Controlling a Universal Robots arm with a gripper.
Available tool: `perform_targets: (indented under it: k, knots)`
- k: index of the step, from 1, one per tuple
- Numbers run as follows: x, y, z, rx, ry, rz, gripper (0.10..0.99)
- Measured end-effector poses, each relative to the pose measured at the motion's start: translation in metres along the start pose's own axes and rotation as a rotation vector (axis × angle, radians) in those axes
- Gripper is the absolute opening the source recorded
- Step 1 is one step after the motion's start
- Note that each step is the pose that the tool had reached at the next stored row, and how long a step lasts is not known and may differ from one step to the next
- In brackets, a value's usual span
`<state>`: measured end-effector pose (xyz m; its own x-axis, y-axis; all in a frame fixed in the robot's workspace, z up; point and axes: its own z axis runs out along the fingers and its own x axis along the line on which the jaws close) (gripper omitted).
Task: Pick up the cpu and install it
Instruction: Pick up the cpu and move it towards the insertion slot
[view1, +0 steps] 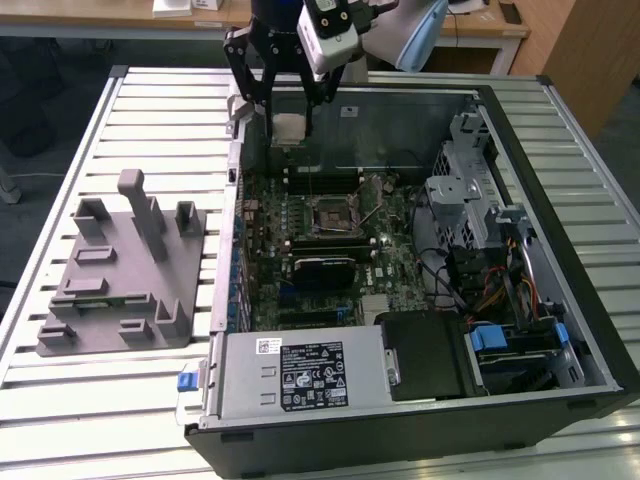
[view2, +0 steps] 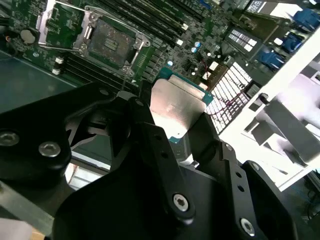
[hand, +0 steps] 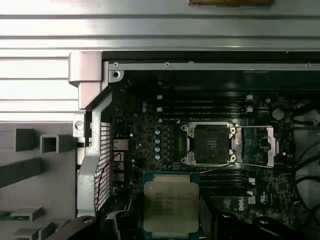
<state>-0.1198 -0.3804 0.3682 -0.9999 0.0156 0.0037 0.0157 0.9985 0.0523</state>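
Black fingers (view2: 150, 135) are clamped tight on the cpu (view2: 176, 107) (its shiny silver top shows between them). They hold it in the air inside the open computer (view1: 400, 440), just beside the open socket (hand: 209, 144). On the exterior view's left, a grey holder (view1: 120, 270) sits on the tabletop (view1: 150, 110).

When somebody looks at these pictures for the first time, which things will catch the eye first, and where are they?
The gripper holds the silver-topped cpu above the open computer case. On the motherboard inside, the black cpu socket lies empty with its metal frame swung open. A grey holder tray with upright pegs sits at the exterior view's left of the case.
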Motion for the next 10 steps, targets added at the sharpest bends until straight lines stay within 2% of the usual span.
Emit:
perform_targets:
  k: [10]
  knots:
    - [-0.0292,0.0069,0.0012,0.0,0.0001,0.0,0.541]
